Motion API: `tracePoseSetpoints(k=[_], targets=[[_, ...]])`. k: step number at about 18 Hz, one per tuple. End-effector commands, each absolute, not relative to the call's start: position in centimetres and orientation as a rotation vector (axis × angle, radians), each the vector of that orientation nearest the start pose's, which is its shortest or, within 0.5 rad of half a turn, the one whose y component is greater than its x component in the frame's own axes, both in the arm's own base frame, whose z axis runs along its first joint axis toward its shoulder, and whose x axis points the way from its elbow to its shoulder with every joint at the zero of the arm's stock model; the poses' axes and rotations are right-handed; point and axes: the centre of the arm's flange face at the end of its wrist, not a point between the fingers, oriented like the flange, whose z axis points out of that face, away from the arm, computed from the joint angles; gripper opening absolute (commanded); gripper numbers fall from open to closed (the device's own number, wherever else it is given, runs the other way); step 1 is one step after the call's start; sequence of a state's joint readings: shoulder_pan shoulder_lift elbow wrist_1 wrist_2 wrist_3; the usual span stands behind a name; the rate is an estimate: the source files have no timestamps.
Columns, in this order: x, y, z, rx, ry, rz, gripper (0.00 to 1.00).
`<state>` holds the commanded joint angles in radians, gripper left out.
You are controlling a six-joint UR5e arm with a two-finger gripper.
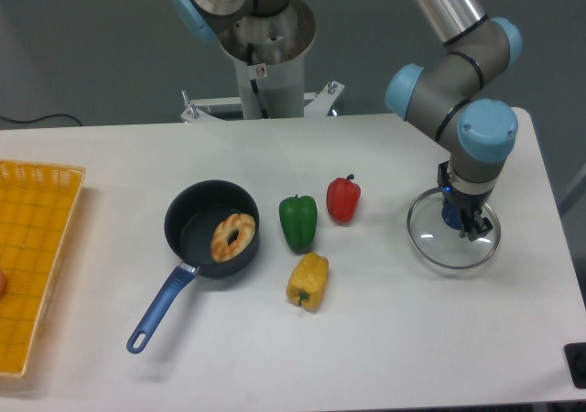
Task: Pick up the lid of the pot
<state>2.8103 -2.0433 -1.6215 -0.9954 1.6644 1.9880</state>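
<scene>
Right over the pot lid (428, 245), toward the right side of the camera's view, the gripper (462, 212) points down with its fingertips at the lid's blue knob (451, 217). The gripper is clenched on that knob, which sits near the middle of the clear, round top. The lid's disc spreads out beneath the fingertips, and its thin rim shows around them on the near side and to the left. Whether any part of the rim touches the table (385, 339) I cannot tell from this angle.

Well apart from the gripper, on the left half of the view, a black pan (194, 212) sits on the table with its blue handle (161, 309) pointing toward the lower left. A ring-shaped piece of bread (222, 247) lies inside the pan, against its right side.

Between the pan and the lid are three peppers. The green pepper (298, 223) is near the pan, the red pepper (343, 200) lies just to the right of the green one and a little farther back, and the yellow pepper (308, 281) lies nearer the front edge, below the green one in the view. At the far left is part of a yellow crate (37, 247), cut off by the picture's edge.
</scene>
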Motion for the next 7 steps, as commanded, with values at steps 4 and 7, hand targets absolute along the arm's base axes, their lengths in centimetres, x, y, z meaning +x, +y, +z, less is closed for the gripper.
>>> tracePoseSetpoints(k=[4,7], targets=[[-56.19,32.43,25.96,-3.016,1.178,0.083,0.60],[-56.16,32.47,26.00,-3.020,1.179,0.080,0.60]])
